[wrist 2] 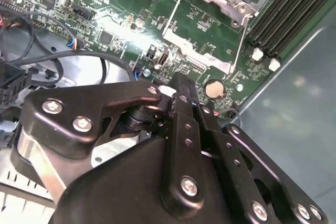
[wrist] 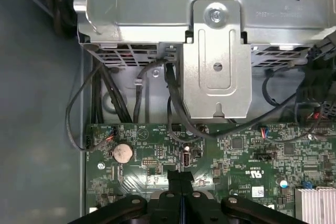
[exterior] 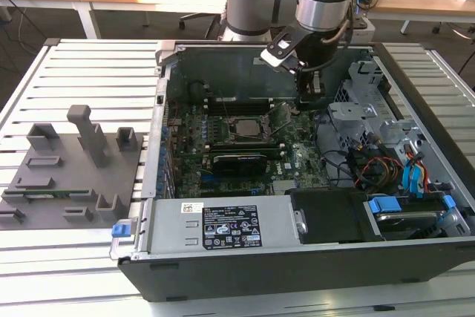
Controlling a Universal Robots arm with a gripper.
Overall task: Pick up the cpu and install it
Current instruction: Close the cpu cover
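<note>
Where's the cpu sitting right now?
In the exterior view, the cpu lies in the socket on the motherboard, to the exterior view's left of the gripper.

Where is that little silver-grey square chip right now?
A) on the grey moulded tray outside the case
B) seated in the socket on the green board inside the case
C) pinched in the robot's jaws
B: the small flat silver-grey square chip lies in the dark square socket frame on the green circuit board, inside the open black computer case; the jaws stand shut and hold nothing.
</note>
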